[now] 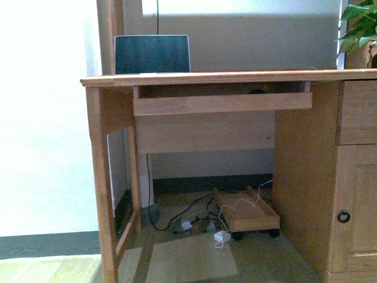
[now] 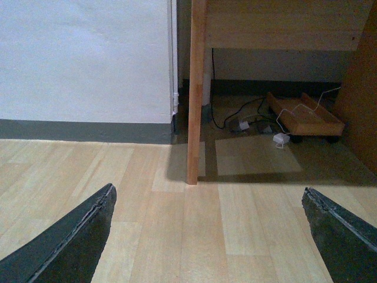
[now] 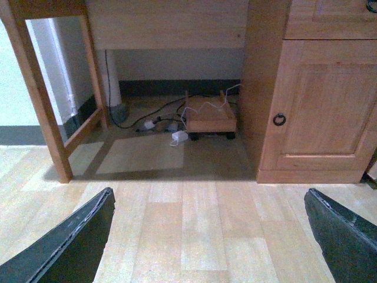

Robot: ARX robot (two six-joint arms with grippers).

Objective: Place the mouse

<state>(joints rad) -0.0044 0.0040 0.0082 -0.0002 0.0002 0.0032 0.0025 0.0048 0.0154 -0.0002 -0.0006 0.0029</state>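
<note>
Frankly, I can't pick out the small grey domed mouse with any certainty. A dark rounded blob sits on the pull-out wooden tray, at about one o'clock from the front view's centre, too shadowed to name. Neither claw carries it: the left claw and right claw both hang low over the pale plank floor, fingers spread wide with nothing between.

My judgement is that the step in hand is finding and reaching the mouse. I'd raise one arm to tray height first, then ease in slowly under the overhanging light wooden table.

A dark-screened, silver-rimmed laptop stands on top at eleven o'clock, and a leafy green plant at two. Beneath, at five o'clock, a low wooden wheeled trolley and tangled cables clutter the floor.
</note>
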